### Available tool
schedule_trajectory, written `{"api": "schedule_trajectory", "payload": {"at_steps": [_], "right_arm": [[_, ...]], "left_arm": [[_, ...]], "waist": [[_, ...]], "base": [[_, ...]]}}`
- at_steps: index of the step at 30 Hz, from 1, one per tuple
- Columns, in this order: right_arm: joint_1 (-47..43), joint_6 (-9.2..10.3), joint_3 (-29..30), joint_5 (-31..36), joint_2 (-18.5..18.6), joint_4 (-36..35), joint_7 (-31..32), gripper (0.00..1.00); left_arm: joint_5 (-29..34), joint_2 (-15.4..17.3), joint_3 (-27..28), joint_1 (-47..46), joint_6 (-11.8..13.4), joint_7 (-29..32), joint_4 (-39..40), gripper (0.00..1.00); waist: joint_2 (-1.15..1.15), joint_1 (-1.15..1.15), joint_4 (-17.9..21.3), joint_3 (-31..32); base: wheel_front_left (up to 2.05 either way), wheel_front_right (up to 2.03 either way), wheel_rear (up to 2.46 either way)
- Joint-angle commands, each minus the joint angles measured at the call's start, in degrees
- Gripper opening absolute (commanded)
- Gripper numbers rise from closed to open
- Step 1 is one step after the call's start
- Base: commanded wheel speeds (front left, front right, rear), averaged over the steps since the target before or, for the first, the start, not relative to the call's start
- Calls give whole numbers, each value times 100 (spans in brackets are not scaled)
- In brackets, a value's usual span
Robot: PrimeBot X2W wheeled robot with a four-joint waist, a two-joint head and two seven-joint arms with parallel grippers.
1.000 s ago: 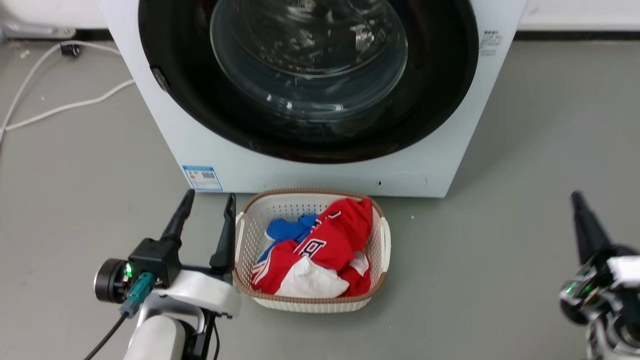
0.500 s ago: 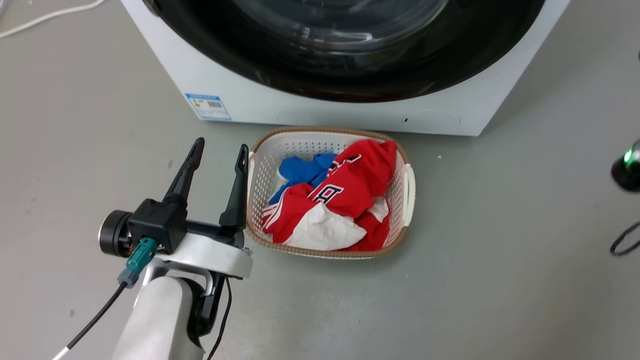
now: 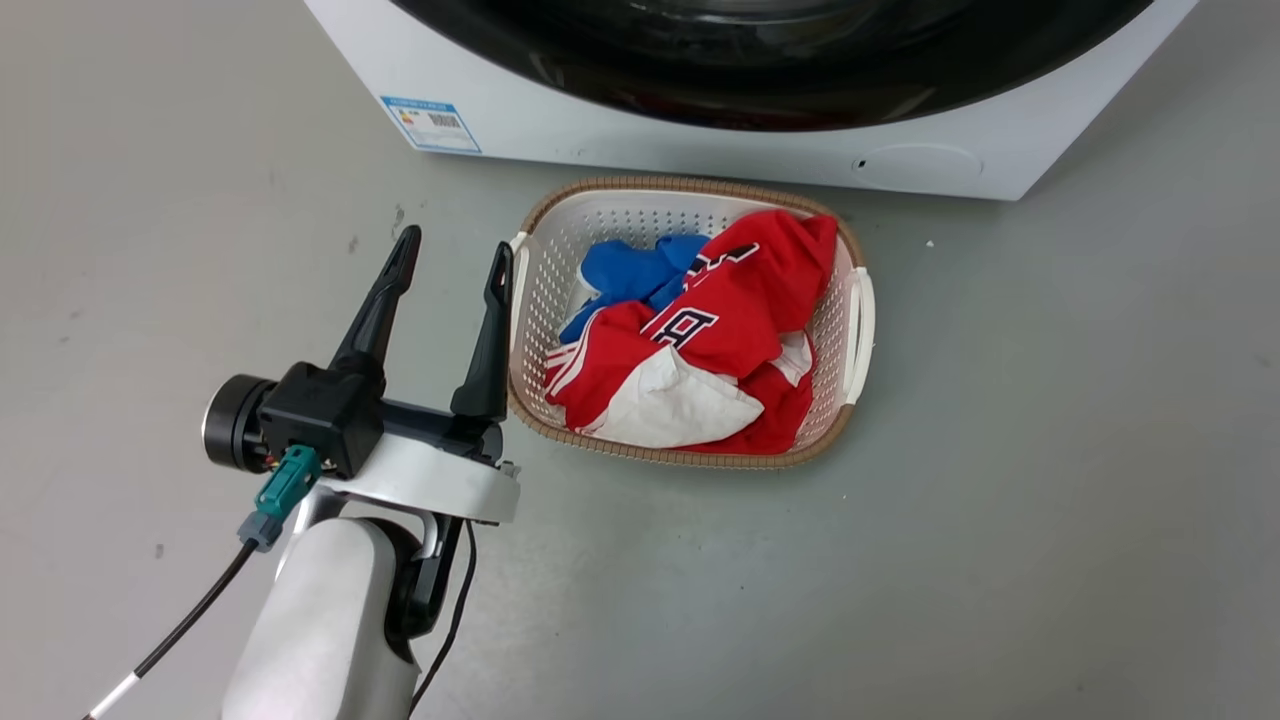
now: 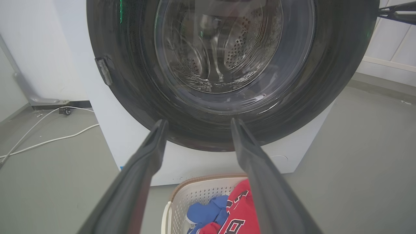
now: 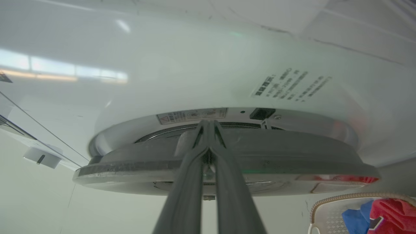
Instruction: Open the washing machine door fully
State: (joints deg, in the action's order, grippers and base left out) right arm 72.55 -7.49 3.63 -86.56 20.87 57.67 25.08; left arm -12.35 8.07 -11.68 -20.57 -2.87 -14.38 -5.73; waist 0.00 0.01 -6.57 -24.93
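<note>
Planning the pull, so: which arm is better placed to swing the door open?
Right. The right gripper, shut, has its tips at the rim of the washing machine door; the left gripper hangs open, low beside the laundry basket, away from the door.

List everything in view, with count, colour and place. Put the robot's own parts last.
washing machine: one, white, behind the basket
washing machine door: one, glossy black with clear glass centre, on the machine's front
label sticker: one, blue-edged, low left on the front
round flap: one, white, low right on the front
laundry basket: one, white with brown rim, on the floor before the machine
red garment: one, red and white, in the basket
blue garment: one, blue, in the basket
cables: two, white, on the floor beside the machine
left gripper: one, dark, open, beside the basket
right gripper: one, dark, shut, tips at the door's edge
</note>
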Motion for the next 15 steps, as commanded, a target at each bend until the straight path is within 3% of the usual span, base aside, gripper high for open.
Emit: {"api": "schedule_trajectory", "payload": {"at_steps": [1, 8, 15], "right_arm": [[253, -1, -120, 127, -29, 191, 68, 0], [1051, -1, -418, 452, -170, 788, 250, 0], [1268, -1, -638, 588, -364, 903, 737, 0]], "left_arm": [[29, -23, -30, -119, -12, -45, 23, 100], [50, -47, -74, -239, 20, -52, 81, 100], [44, -28, -65, -286, 37, -69, 59, 100]], "waist": [[0, -1, -54, -118], [0, -1, -105, -375], [0, -1, -48, -505]], "base": [[0, 0, 0], [0, 0, 0], [0, 0, 0]]}}
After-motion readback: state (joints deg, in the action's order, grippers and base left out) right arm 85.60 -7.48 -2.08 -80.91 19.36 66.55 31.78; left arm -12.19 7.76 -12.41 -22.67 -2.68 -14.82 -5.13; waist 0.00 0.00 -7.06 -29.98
